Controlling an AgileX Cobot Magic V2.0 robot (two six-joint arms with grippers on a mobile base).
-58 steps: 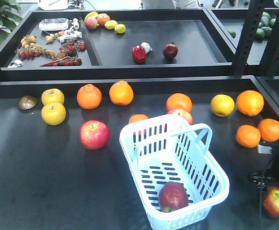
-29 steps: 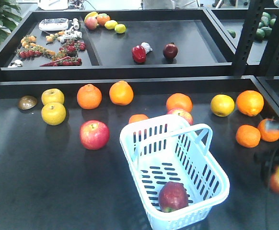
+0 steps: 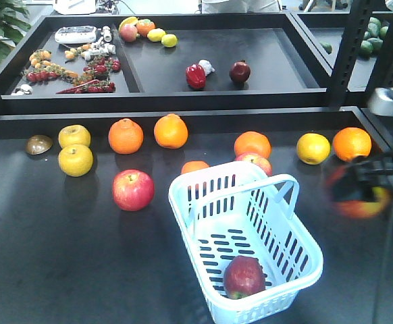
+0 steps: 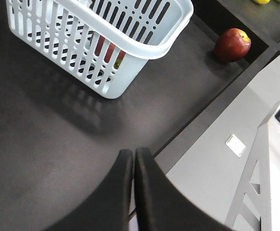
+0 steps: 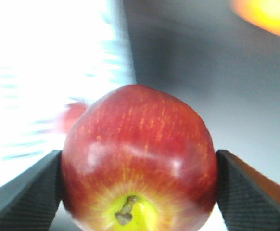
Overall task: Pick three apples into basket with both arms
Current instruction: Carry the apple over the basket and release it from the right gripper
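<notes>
The pale blue basket (image 3: 277, 202) stands on the dark table with one dark red apple (image 3: 244, 277) inside. A second apple (image 3: 133, 190) lies left of it, and a third (image 3: 256, 160) is just behind its far rim. My right gripper (image 3: 360, 190) is shut on another red apple (image 5: 140, 154), held in the air right of the basket and blurred by motion. My left gripper (image 4: 133, 153) is shut and empty, low over the table's front edge. Its view shows the basket (image 4: 145, 48) and a red apple (image 4: 232, 44) by the edge.
Oranges (image 3: 125, 136) and yellow citrus (image 3: 75, 160) lie along the back of the table, more at the right (image 3: 352, 143). A raised shelf (image 3: 264, 94) behind holds a red pepper, small fruit and tomatoes. Black uprights (image 3: 348, 54) stand at the right. Grey floor (image 4: 217, 159) lies past the edge.
My right gripper has lifted the red apple from the table's front right corner and carried it up and away, to about the basket's rim height. The basket and other fruit have not moved.
</notes>
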